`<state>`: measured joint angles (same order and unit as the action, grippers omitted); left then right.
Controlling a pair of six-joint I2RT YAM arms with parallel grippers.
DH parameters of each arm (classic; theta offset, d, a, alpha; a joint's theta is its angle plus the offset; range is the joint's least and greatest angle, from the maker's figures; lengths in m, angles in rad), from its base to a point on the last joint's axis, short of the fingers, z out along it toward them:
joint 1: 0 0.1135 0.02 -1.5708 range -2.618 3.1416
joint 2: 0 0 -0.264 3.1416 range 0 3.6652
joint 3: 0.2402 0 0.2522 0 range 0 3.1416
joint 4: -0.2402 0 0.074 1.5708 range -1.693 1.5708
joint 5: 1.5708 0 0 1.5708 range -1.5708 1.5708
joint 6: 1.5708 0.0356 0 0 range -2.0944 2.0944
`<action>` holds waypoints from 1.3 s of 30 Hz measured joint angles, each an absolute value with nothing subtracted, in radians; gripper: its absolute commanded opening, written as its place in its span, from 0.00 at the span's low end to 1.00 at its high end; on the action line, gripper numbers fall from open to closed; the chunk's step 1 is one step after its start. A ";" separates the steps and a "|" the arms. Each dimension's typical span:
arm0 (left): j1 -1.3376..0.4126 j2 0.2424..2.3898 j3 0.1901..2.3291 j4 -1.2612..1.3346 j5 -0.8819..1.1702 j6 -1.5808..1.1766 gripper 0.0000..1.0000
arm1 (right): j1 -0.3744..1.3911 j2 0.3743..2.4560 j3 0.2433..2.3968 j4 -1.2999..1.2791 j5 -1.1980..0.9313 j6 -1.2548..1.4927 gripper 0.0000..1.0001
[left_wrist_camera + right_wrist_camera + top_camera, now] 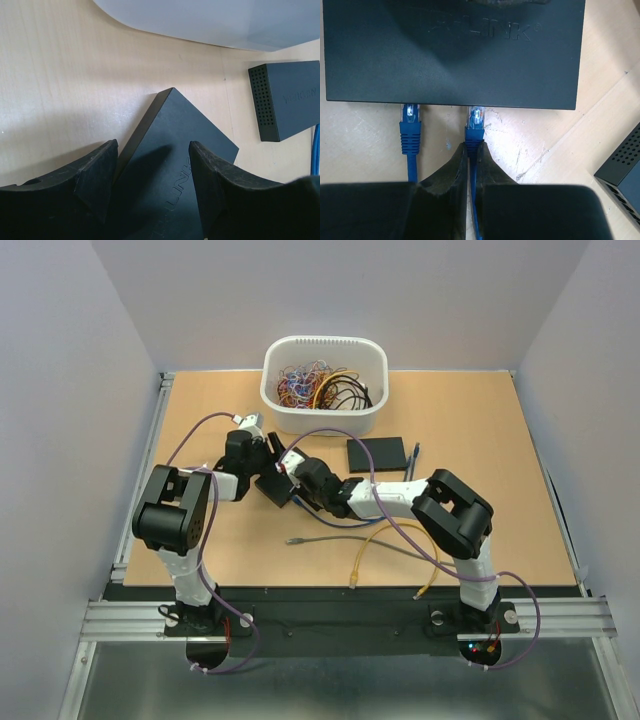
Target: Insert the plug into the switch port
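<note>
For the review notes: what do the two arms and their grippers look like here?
Both arms mix white link segments with bulky black joint housings. A thin purple cable loops loosely along the left arm and the right arm down to black base plates. The left gripper and right gripper have matte black, wedge-shaped fingers with scuffed, worn surfaces. No markings are legible on them.
</note>
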<state>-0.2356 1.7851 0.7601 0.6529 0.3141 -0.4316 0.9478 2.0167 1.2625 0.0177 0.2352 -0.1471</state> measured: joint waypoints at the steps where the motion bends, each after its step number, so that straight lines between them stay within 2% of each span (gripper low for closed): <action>1: -0.236 1.785 0.760 0.653 0.314 -0.430 0.69 | 0.948 2.017 1.262 0.018 0.235 -0.151 0.00; 7: -0.246 1.785 0.773 0.623 0.293 -0.421 0.68 | 0.948 2.017 1.258 0.027 0.235 -0.153 0.00; 16: -0.362 1.766 0.832 0.445 0.099 -0.402 0.67 | 0.948 1.939 1.122 0.110 0.225 -0.130 0.01; 30: -0.518 1.639 0.679 0.454 -0.010 -0.487 0.67 | 0.949 1.758 0.877 0.182 0.186 -0.093 0.01; 39: -0.577 1.547 0.576 0.464 -0.065 -0.508 0.67 | 0.949 1.724 0.837 0.185 0.157 -0.109 0.01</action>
